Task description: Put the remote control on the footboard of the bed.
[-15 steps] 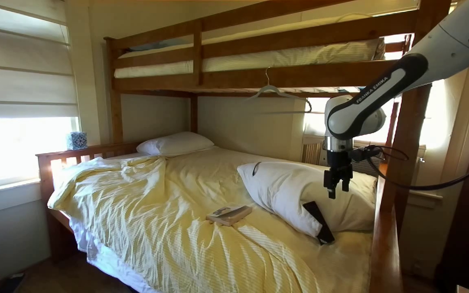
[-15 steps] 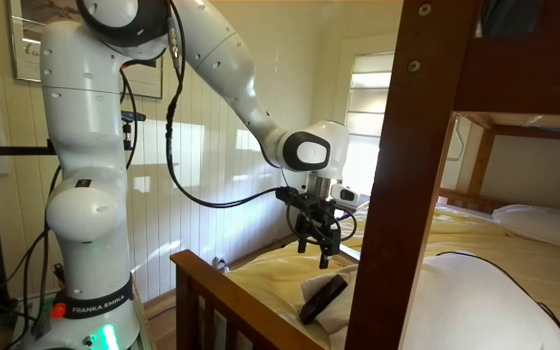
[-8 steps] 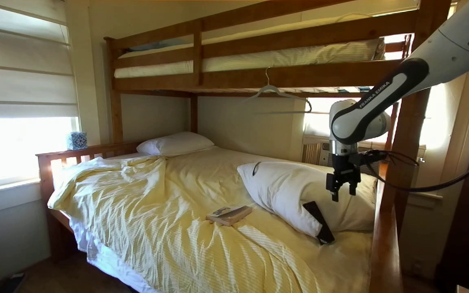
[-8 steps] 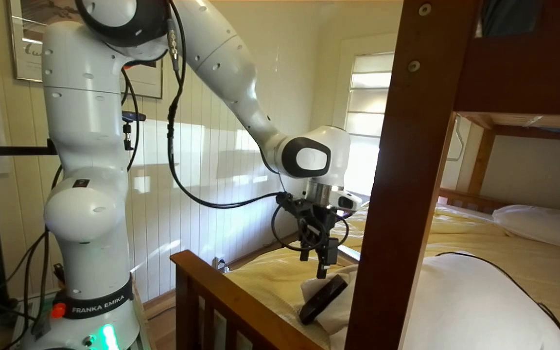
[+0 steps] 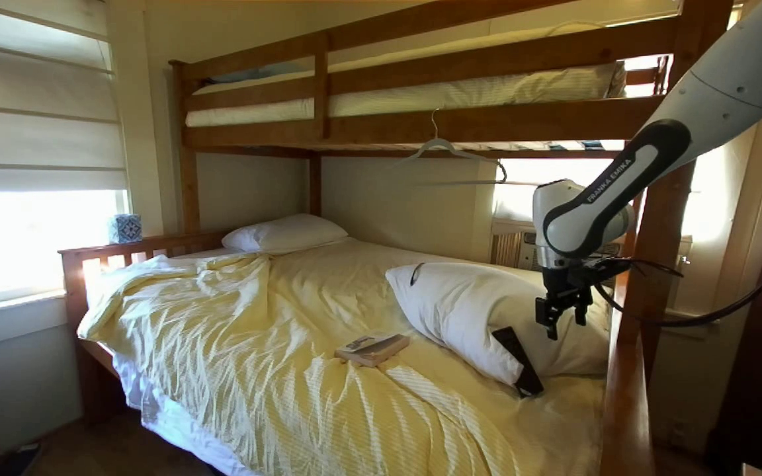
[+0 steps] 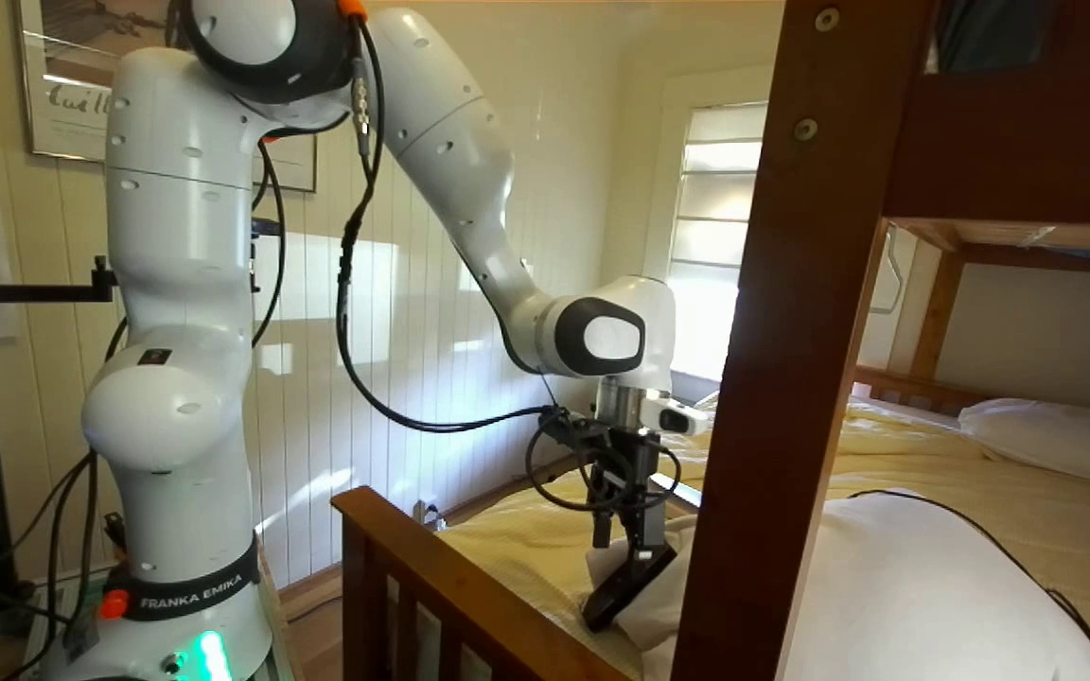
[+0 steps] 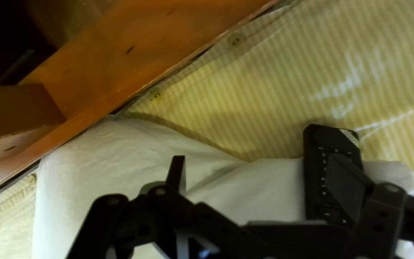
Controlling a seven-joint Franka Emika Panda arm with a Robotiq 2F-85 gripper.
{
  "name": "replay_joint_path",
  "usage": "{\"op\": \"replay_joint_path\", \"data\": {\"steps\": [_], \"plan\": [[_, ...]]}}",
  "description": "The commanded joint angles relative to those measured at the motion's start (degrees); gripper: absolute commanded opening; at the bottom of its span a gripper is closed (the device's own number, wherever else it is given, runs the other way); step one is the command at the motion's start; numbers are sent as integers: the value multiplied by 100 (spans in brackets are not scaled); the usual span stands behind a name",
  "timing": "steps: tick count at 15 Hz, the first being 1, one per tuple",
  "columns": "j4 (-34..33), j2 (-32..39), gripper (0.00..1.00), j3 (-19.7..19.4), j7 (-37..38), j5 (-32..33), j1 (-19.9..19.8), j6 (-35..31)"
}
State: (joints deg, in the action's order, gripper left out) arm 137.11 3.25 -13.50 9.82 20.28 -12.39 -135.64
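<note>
The remote control is a slim black stick leaning tilted against the end of a white pillow, seen in both exterior views (image 5: 517, 362) (image 6: 613, 598) and the wrist view (image 7: 314, 172). My gripper (image 5: 566, 322) (image 6: 623, 549) (image 7: 262, 176) is open and empty, pointing down over the pillow. In the wrist view one finger overlaps the remote's face and the other is over the pillow; I cannot tell whether it touches. The brown wooden footboard (image 5: 627, 396) (image 6: 469, 575) stands beside the pillow and runs across the wrist view (image 7: 138, 54). The bed (image 5: 460, 122) is a wooden bunk.
The white pillow (image 5: 460, 304) lies near the footboard, with a tall bunk post (image 6: 763, 331) close by. A book (image 5: 372, 349) lies on the yellow sheet. A hanger (image 5: 437, 145) hangs from the upper bunk rail. A cable loops from the wrist.
My gripper has moved down toward the remote control and slightly right in an exterior view, staying open. The remote control and pillow have not moved.
</note>
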Motion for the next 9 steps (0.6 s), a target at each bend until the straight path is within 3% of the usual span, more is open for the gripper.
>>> {"op": "replay_joint_path", "data": {"steps": [1,5,9], "plan": [[-49,70,100,-12,198,322,29,10],[-120,170,100,-18,440,656,78,11],[23,382,100,-48,760,843,82,-1572]]}}
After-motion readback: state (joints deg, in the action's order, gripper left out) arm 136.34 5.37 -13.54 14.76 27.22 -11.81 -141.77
